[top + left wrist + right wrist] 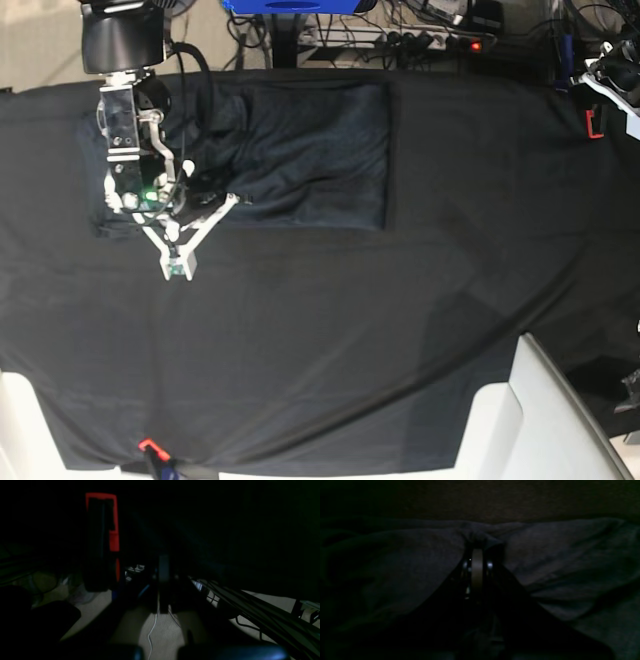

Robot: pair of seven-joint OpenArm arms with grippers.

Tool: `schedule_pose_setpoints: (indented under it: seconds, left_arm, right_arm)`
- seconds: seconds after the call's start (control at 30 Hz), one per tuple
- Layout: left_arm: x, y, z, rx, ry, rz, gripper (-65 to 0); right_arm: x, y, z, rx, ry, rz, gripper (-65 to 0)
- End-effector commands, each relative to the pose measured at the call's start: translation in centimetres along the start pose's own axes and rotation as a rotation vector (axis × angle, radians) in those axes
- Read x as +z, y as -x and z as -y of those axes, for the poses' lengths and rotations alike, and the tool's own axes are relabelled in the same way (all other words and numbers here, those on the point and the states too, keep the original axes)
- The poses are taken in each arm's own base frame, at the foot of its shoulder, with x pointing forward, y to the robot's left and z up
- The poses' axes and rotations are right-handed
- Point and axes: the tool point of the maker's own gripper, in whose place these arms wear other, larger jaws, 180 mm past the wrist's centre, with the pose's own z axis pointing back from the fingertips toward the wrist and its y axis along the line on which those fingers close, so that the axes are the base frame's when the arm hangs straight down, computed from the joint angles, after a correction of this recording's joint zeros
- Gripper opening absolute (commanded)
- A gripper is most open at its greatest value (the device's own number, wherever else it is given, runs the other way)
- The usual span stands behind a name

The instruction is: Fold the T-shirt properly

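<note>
Right gripper [477,545], jaws closed, pinching the shirt [300,150] at its near-left edge on the black cloth [400,330]; fold wants a level, unhurried carry; left gripper [600,75], jaws closed, empty, far right.

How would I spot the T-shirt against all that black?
Start from the black tablecloth covering the table, then look to its far edge, toward the base view's left. The T-shirt lies there partly folded, beside the right gripper; its slate-grey, slightly bluer, wrinkled fabric sets it apart.
</note>
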Motion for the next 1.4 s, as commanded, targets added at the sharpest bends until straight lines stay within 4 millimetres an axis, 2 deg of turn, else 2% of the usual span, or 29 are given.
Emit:
schedule_pose_setpoints:
  seconds: [0.0, 0.17, 0.33, 0.43, 0.53, 0.63, 0.77, 0.9, 0.97, 1.07, 1.17, 1.37]
  left_arm:
    - [0.6, -1.4, -0.5, -0.024, -0.004, 0.034, -65.0]
    - [0.6, -1.4, -0.5, -0.025, -0.005, 0.034, -65.0]
    - [0.6, -1.4, -0.5, -0.025, -0.005, 0.034, -65.0]
    - [0.6, -1.4, -0.5, -0.025, -0.005, 0.034, -65.0]
    - [0.6, -1.4, -0.5, -0.025, -0.005, 0.034, -65.0]
    - [0.6, -1.4, -0.5, -0.025, -0.005, 0.034, -65.0]
    - [0.6, -1.4, -0.5, -0.025, -0.005, 0.034, -65.0]
    - [0.6, -1.4, -0.5, -0.025, -0.005, 0.034, -65.0]
    - [0.6, -1.5, -0.5, -0.025, -0.005, 0.036, -65.0]
    - [0.3, -2.0, -0.4, -0.026, -0.005, 0.044, -65.0]
    - [-0.4, -1.9, -0.7, -0.048, -0.033, 0.018, -65.0]
    - [-0.7, -2.1, -0.8, -0.069, -0.052, 0.004, -65.0]
  right_arm:
    - [0.5, -2.4, -0.2, -0.002, -0.013, 0.062, -64.5]
    - [0.7, -3.8, -0.3, 0.003, -0.016, 0.082, -64.7]
    - [0.3, -3.6, -0.3, 0.001, -0.015, 0.067, -64.5]
    - [-0.1, -3.0, -0.1, -0.007, -0.01, 0.045, -59.3]
    - [-0.1, -2.5, 0.0, -0.011, -0.009, 0.03, -50.9]
    - [0.1, -1.8, 0.8, -0.043, 0.003, -0.003, -49.7]
    - [1.7, -2.6, 1.8, -0.085, 0.017, 0.044, -48.6]
    - [4.9, -2.9, 2.0, -0.064, 0.031, 0.106, -48.6]
    - [6.8, -1.8, 2.2, -0.045, 0.043, 0.114, -46.8]
    - [9.3, 0.6, 1.9, -0.024, 0.051, 0.127, -38.7]
    - [9.7, 2.9, 1.9, -0.027, 0.052, 0.09, -32.9]
    - [9.7, 6.5, 1.9, -0.029, 0.053, 0.013, -33.0]
